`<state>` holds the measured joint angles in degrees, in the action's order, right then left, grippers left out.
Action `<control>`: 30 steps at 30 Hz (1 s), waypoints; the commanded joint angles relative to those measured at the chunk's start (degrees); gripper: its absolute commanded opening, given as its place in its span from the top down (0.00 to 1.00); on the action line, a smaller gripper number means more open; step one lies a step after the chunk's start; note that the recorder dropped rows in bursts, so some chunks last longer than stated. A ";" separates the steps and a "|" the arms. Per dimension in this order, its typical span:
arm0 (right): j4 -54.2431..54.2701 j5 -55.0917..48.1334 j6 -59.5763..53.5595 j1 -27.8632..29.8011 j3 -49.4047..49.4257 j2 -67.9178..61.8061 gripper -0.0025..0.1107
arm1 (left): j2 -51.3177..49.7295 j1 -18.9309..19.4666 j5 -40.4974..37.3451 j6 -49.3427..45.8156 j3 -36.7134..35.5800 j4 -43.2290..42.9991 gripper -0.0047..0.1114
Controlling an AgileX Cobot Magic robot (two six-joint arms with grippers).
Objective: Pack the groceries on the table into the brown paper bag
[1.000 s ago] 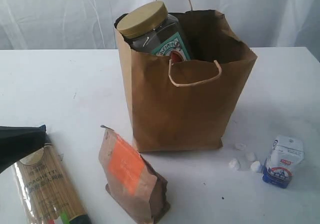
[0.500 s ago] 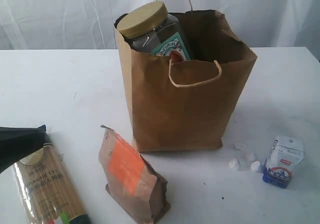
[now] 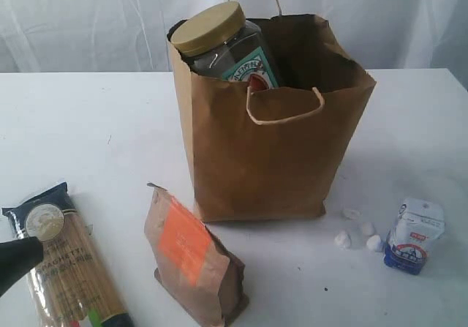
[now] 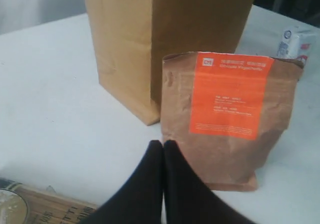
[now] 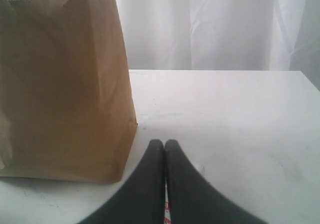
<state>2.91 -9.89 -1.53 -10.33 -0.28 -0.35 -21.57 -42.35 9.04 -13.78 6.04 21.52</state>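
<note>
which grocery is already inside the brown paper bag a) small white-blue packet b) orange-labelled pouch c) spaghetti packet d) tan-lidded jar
d: the tan-lidded jar pokes out of the top of the brown paper bag, while the spaghetti packet, orange-labelled pouch and small white-blue packet sit outside it on the table.

Lower left, spaghetti packet: "SPAGHETTI" legible. Orange label on brown pouch: white print, unreadable. Jar label: illegible.
</note>
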 commanded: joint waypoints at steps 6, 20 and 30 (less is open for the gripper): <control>0.04 0.11 0.18 0.66 0.28 0.35 0.98 | 11.53 -0.41 3.47 -0.01 -6.04 -1.90 0.96; 0.04 0.11 0.18 0.66 0.28 0.35 0.98 | 21.57 -0.30 -12.06 9.44 -6.04 -13.72 0.96; 0.04 0.11 0.18 0.66 0.28 0.35 0.98 | 21.57 -0.10 -13.45 16.65 -6.04 -18.79 0.96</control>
<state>2.91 -9.89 -1.53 -10.33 -0.28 -0.35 -0.26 -42.50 -3.88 1.99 0.23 3.03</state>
